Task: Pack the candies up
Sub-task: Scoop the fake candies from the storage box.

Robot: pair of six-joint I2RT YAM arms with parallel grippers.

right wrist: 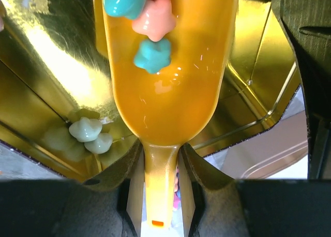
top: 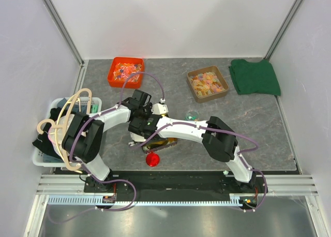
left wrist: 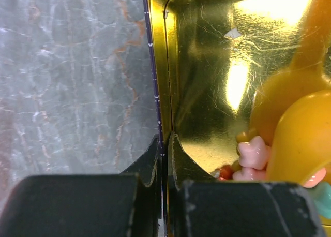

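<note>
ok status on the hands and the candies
Left hand shut on tin wall. Right hand shut on scoop, candies aboard, over tin. Nothing in the way.

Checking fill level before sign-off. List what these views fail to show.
- Top view: left arm and right arm cover most of the tin.
- Right wrist view: the scoop hides most of the tin floor; candies cannot be counted.
- Left wrist view: scoop blurred, cut by right edge.

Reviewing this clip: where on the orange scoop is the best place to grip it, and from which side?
The narrow handle, approached from above, jaws on its two edges, as the right pincer does. The scoop widens into a bowl carrying candies, too broad to grip.
</note>
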